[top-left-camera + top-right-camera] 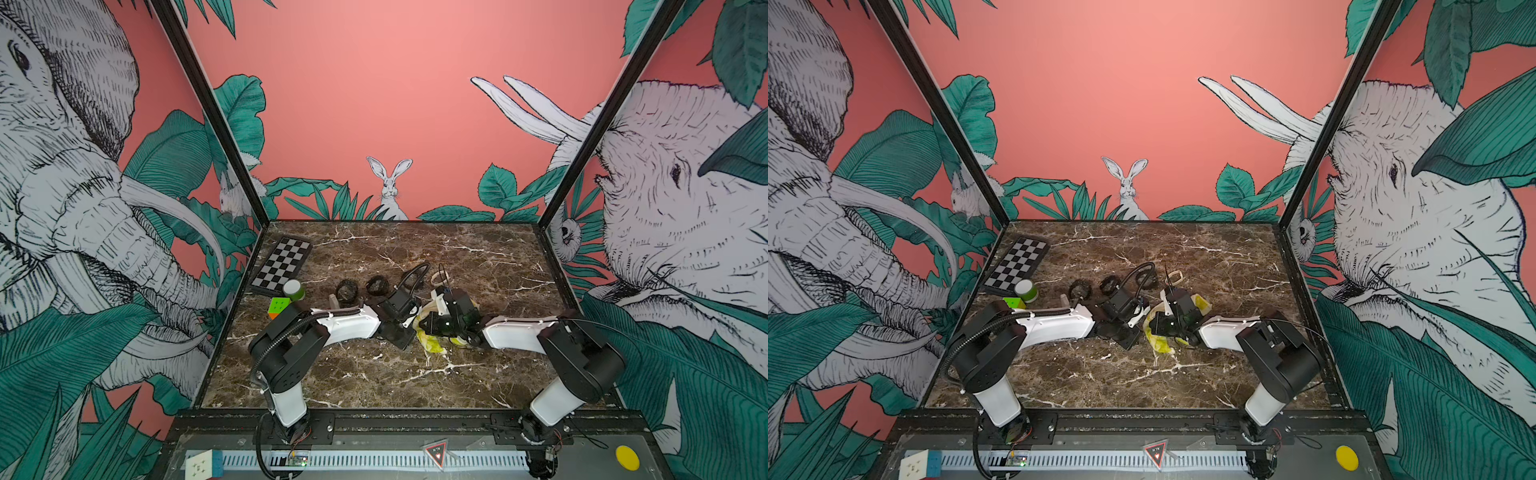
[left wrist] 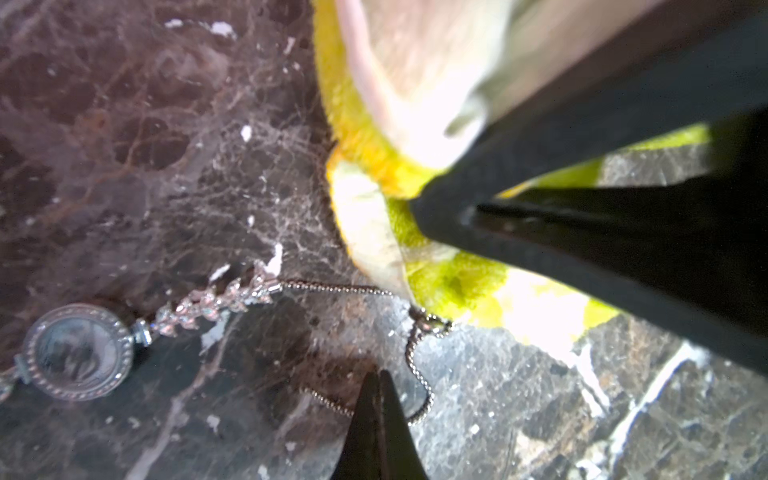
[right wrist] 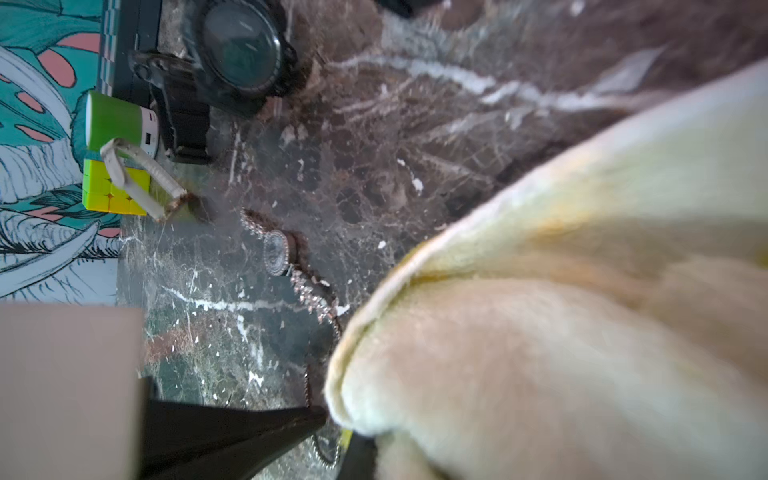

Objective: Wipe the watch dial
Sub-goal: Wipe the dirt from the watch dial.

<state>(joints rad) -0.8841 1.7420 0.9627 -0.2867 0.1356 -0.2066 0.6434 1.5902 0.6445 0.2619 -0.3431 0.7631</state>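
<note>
Left pincer [image 2: 376,380] nips the watch chain [image 2: 332,287] beside the cloth [image 2: 453,282] edge; right pincer [image 2: 436,208] clamps cloth, bare marble [image 2: 124,124] around dial [image 2: 77,351].

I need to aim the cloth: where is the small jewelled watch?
In the left wrist view, the jewelled watch lies on the marble table, its chain running to the edge of the yellow cloth.

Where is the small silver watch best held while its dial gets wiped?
By the thin chain, from above: the silver watch lies flat, dial up, so a pinch there leaves the dial bare for the yellow cloth. The left end effector is shut beside that chain.
</note>
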